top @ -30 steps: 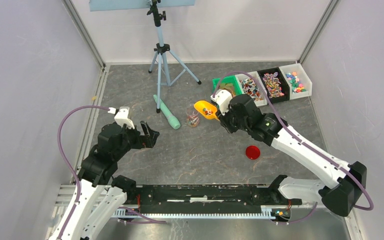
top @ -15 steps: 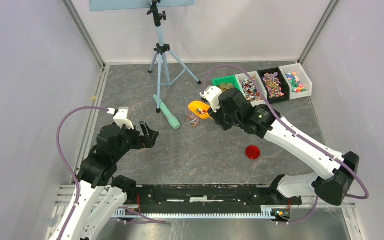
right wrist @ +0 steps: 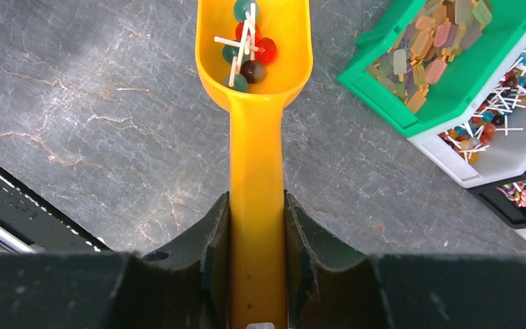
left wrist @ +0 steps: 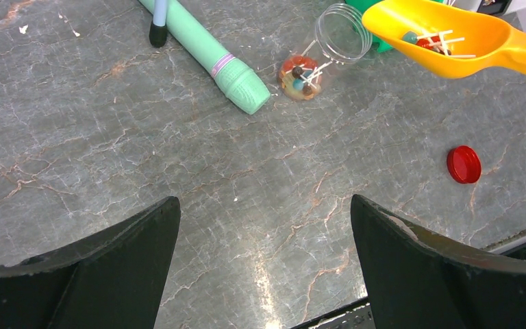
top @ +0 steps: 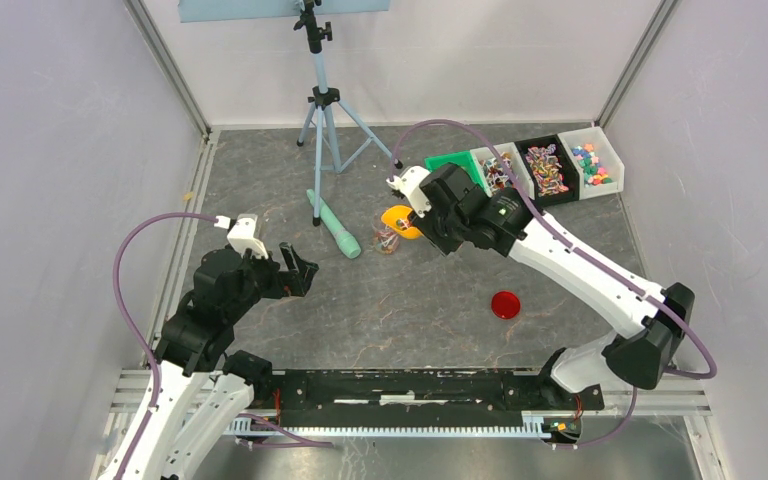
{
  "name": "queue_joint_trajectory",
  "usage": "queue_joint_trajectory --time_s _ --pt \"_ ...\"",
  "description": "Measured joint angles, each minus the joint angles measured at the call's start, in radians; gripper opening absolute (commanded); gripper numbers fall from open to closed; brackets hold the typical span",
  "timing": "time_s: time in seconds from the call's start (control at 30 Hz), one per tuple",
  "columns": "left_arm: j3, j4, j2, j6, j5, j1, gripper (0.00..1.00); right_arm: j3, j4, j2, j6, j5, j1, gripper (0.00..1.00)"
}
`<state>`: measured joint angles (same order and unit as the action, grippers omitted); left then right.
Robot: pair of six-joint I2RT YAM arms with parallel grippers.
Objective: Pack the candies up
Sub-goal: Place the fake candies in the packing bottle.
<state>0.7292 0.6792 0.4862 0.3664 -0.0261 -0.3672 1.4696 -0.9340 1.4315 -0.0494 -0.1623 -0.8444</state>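
The right pincer (top: 418, 215) grips the orange scoop (top: 397, 219), its bowl right by a clear jar (top: 388, 240) with candies (top: 387, 238) inside. The left pincer (top: 300, 270) hangs with jaws wide apart over the grey surface (top: 380, 320). A red lid (top: 504, 304) lies well apart from the jar

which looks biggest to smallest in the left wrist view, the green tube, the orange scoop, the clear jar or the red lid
1. green tube and orange scoop: similar, both cut by the frame edge, scoop raised nearer the camera, so unranked
2. clear jar
3. red lid
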Motion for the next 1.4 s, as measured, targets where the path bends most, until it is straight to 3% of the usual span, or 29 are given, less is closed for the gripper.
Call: queue_joint_trajectory --time_s 0.87,1.4 --pt "0.0 0.0 -0.016 0.0 0.003 0.0 1.0 0.211 -0.196 0.166 -0.004 -0.039 -0.006 0.0" --pt "0.0 0.0 -0.023 0.0 0.003 0.0 1.0 0.24 -0.235 0.172 -0.001 -0.039 -0.007 0.0"
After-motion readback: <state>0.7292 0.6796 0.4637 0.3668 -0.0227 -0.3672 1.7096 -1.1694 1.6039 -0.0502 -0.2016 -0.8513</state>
